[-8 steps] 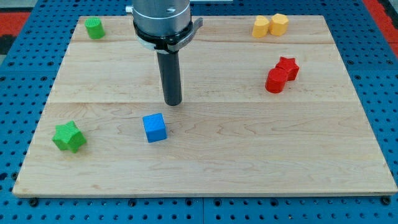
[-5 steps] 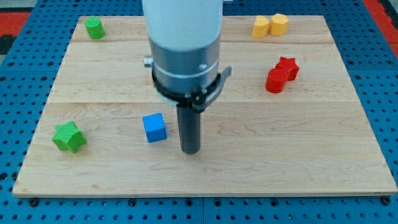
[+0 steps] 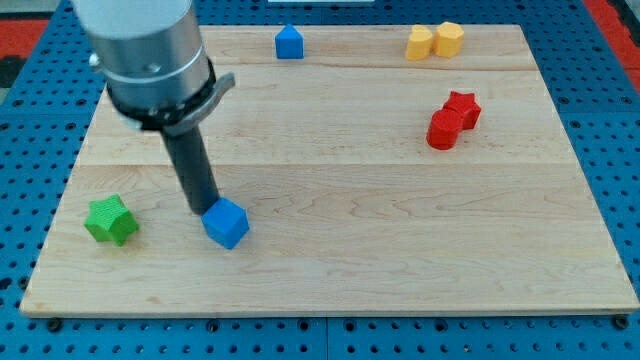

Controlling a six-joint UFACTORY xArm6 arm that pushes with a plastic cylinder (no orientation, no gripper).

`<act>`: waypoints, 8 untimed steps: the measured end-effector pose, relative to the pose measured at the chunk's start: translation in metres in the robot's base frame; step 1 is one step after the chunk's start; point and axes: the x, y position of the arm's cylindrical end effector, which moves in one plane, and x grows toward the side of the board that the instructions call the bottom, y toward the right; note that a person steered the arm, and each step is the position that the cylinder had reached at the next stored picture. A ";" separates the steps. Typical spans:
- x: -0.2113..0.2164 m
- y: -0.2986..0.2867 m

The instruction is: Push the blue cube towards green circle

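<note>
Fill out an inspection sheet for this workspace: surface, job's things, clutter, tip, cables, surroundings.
Surface: pale wooden board, flat, planks running across the view.
Job's things: blue cube near the view's bottom left, turned corner-on; green circle hidden, probably behind the arm.
Clutter: green star at the view's left; blue triangular block at the top edge; two yellow blocks touching, top right; red star touching red cylinder.
Tip: my tip at the cube's upper left, apparently touching.
Cables: nothing seen.
Surroundings: blue perforated base around the board.
</note>
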 end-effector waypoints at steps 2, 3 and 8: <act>0.078 0.006; 0.039 0.047; -0.195 0.023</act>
